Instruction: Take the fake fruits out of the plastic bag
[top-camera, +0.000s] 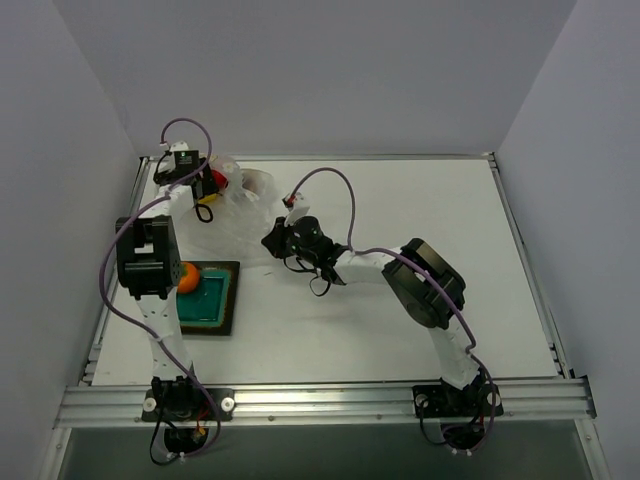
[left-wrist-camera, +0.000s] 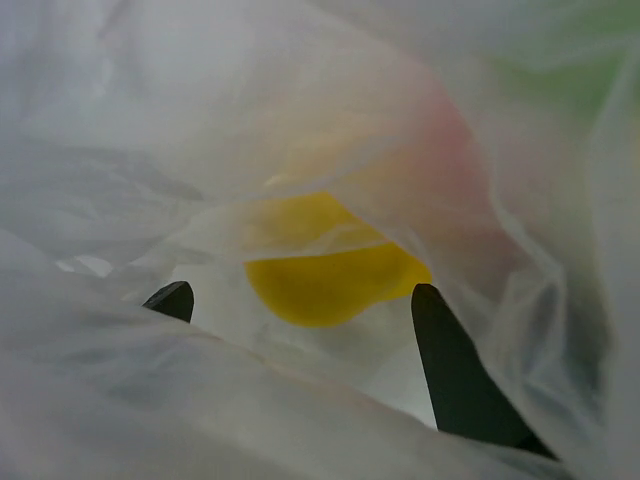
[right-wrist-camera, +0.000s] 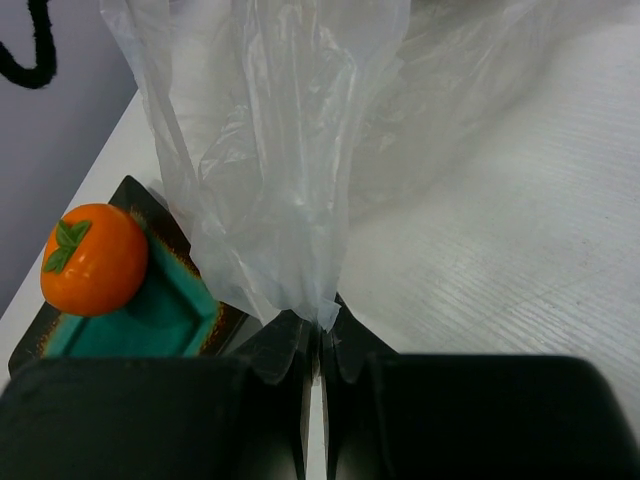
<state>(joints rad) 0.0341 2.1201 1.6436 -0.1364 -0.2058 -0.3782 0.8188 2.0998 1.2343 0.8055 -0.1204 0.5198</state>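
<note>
Two grippers, both at work on one bag.

1. Left gripper (left-wrist-camera: 300, 296): deep inside the bag (left-wrist-camera: 150, 150), fingers (left-wrist-camera: 455, 370) apart, one on each side of the yellow fruit (left-wrist-camera: 330, 280). Contact with the fruit could not be confirmed. Film lay in folds over and around both fingers.
2. Yellow fruit: glossy, hard-looking plastic, judged light, rigid and slippery. The best hold was judged to be across its widest part, free of loose film, since a fold caught between finger and fruit could let it slide out.
3. Red fruit (top-camera: 214, 181): seen through the film just beside the left wrist, inside the bag. The dark red one could not be made out.
4. Right gripper (right-wrist-camera: 320, 340): jaws together, clamped on a gathered corner of the bag, which rose from it in a taut pleat.
5. Bag: thin, limp, translucent film, judged weightless and prone to cling. It was best held by a bunched edge, as here.
6. Orange fruit (right-wrist-camera: 95, 258): out of the bag, resting on the tray (right-wrist-camera: 170, 310) at one corner.
7. Tray: green with a dark rim, on the table (right-wrist-camera: 520, 230) just beside the bag.
</note>
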